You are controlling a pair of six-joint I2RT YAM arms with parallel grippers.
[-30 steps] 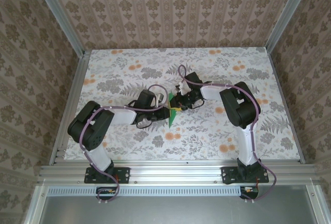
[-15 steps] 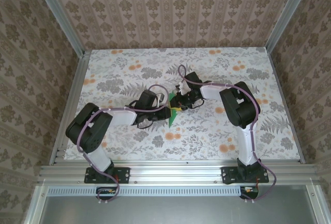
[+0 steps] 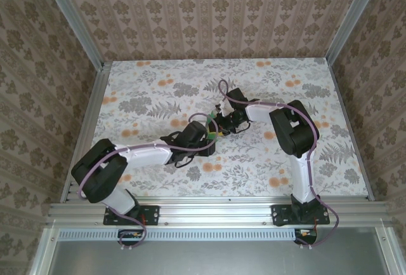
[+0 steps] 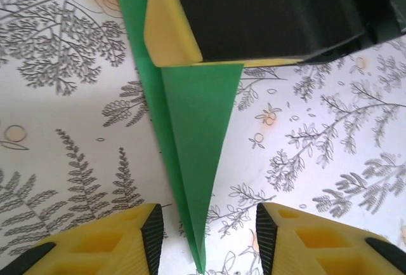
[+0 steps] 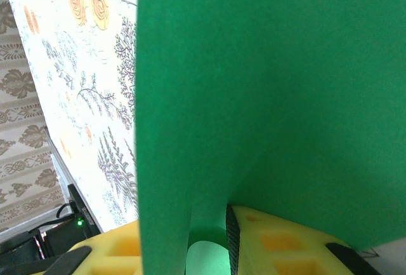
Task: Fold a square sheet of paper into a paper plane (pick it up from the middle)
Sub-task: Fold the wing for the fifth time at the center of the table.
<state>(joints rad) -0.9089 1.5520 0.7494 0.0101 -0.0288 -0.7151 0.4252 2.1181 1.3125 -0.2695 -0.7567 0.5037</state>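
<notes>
The square sheet of paper is folded into a narrow, pointed bright-green paper plane (image 4: 196,135) with a centre crease, lying over the flowered table. My right gripper (image 5: 209,246) is shut on its wide end, and the green sheet (image 5: 273,84) rises in front of the right wrist camera. In the left wrist view one yellow right finger (image 4: 166,30) sits on that wide end. My left gripper (image 4: 206,240) is open, its fingers either side of the plane's tip without touching it. From above, the left gripper (image 3: 204,136) and right gripper (image 3: 217,126) meet mid-table.
The flowered tabletop (image 3: 266,154) stretches around both grippers. Aluminium rails (image 3: 85,129) and patterned walls bound it on the left, right and far side. The right arm's purple cable (image 3: 223,91) loops above its wrist.
My left gripper has opened and let go of the plane's tip, and the left arm has shifted a little. The right gripper has kept its hold in place.
</notes>
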